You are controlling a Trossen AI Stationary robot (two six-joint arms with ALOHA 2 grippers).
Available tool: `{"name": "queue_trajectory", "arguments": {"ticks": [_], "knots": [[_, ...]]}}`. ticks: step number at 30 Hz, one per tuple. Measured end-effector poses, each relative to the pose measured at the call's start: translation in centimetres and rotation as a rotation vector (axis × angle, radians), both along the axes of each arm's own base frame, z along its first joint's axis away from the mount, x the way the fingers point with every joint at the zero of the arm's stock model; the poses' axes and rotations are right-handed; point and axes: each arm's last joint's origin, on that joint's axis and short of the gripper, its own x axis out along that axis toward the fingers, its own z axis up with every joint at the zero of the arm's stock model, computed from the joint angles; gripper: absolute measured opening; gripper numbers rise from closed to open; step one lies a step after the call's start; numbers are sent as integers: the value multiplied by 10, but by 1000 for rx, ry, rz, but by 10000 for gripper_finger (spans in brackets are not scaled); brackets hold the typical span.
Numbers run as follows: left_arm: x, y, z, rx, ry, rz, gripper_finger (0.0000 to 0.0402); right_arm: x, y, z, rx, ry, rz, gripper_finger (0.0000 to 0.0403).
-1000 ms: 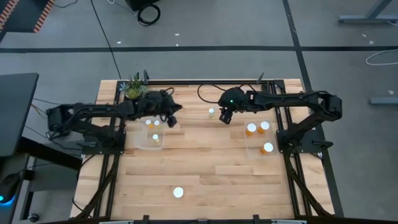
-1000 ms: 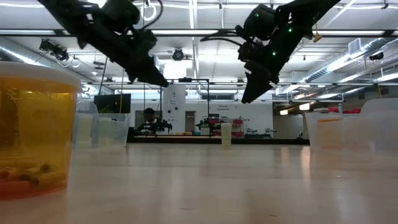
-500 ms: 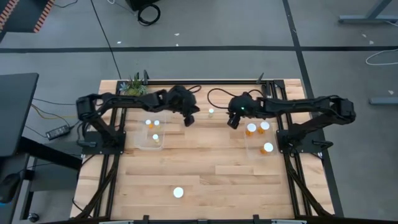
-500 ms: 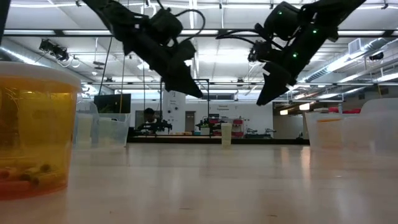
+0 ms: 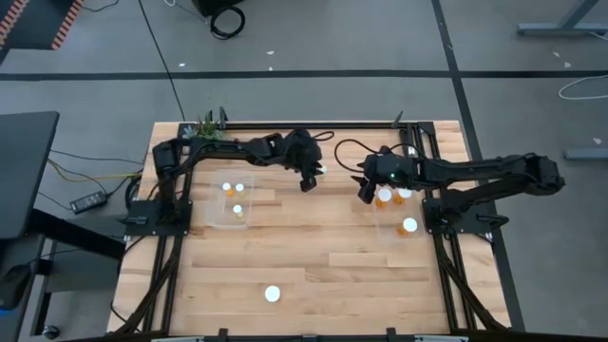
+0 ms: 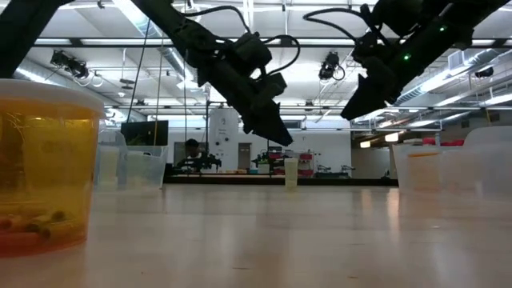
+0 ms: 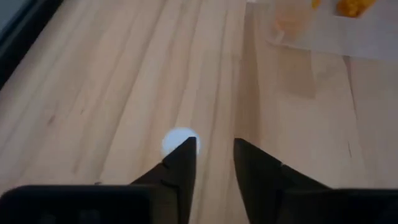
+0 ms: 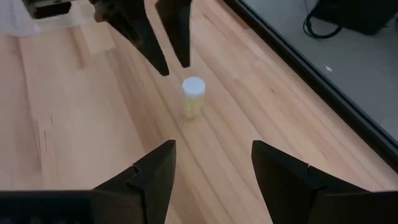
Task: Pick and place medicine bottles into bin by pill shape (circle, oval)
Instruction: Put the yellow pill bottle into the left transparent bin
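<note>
A small bottle (image 5: pixel 323 171) with a pale body and a white cap stands upright on the table near the far edge; it also shows in the right wrist view (image 8: pixel 193 97) and the low view (image 6: pixel 291 172). My left gripper (image 5: pixel 310 182) is open and hangs just above and beside it. In the left wrist view the cap (image 7: pixel 176 140) shows at one fingertip, outside the gap. My right gripper (image 5: pixel 365 195) is open and empty, in the air between that bottle and the right bin (image 5: pixel 394 233).
The right bin holds three orange bottles (image 5: pixel 384 198). The left bin (image 5: pixel 233 217) holds three (image 5: pixel 228 188). One bottle (image 5: pixel 273 294) stands alone near the front edge, and shows large in the low view (image 6: pixel 40 168). A potted plant (image 5: pixel 204 128) sits at the far left corner.
My left gripper has swung from above the left bin toward the table's right edge and come down to the small bottle at the far middle. My right gripper has drawn away from that bottle toward the right bin. The bottle has stayed in place.
</note>
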Motion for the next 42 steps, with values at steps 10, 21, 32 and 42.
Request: {"name": "queue_trajectory", "arguments": {"ticks": [10, 21, 32, 42], "knots": [[20, -12, -11, 143, -5, -109, 207, 3, 11, 0, -9, -14, 22, 218], [23, -9, -22, 240, 32, -84, 223, 6, 19, -1, -27, -14, 31, 218], [23, -4, -33, 229, 64, -31, 216, 6, 19, 0, -29, -28, 31, 218], [15, -2, -35, 116, 149, 48, 209, 6, 19, 0, -32, -27, 34, 218]]}}
